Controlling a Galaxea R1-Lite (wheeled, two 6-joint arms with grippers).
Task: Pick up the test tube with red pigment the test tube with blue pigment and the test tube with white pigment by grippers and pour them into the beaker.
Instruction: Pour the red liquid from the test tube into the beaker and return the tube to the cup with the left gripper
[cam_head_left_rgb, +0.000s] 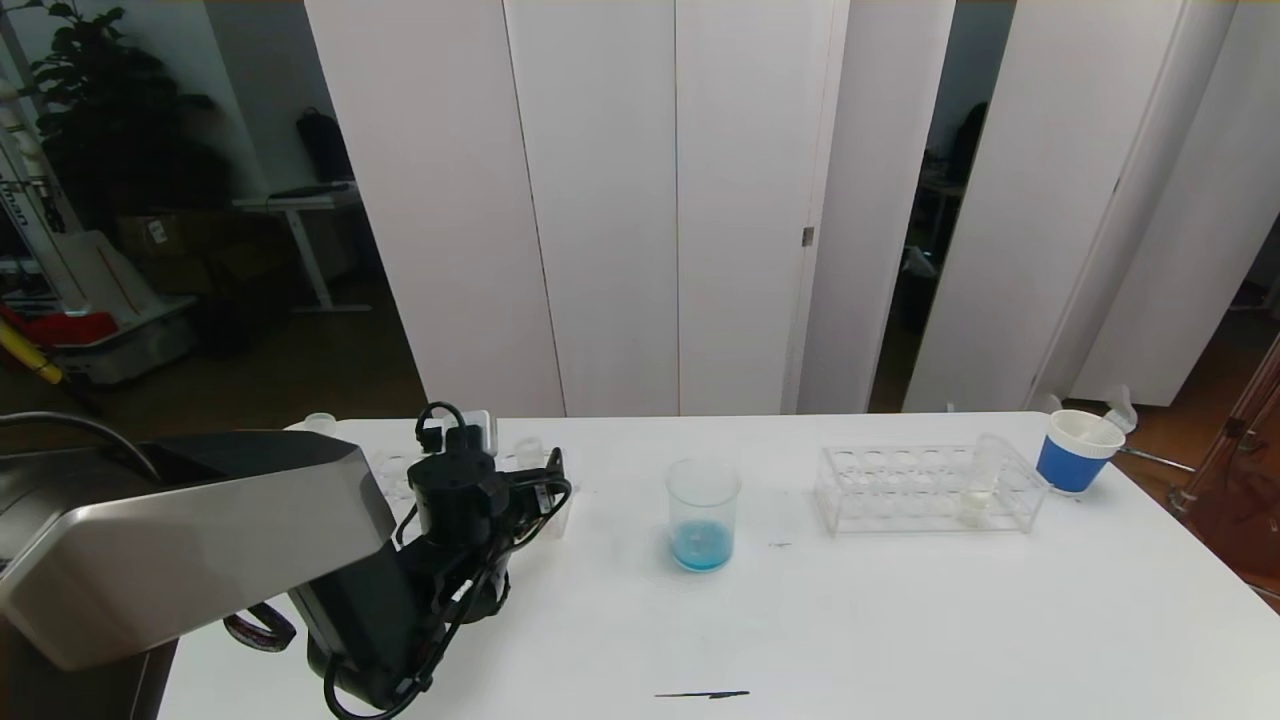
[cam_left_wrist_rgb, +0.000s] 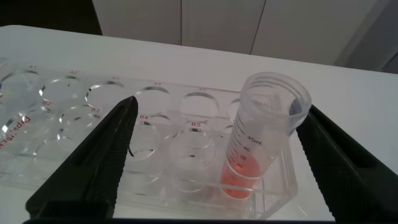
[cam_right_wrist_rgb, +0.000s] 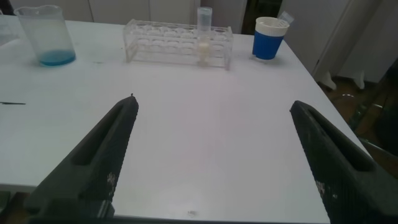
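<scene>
We've got the left tool (cam_left_wrist_rgb: 214, 158) wide open around the red-pigment test tube (cam_left_wrist_rgb: 264, 137) in the left rack (cam_left_wrist_rgb: 74, 124) (beaker (cam_head_left_rgb: 702, 515) already blue); next, close and lift.

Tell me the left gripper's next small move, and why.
Probably ease the left gripper a little onto the red tube and close. Its open fingers already straddle the tube, which stands upright in the rack, nearer one finger. The beaker holds only blue so far.
</scene>
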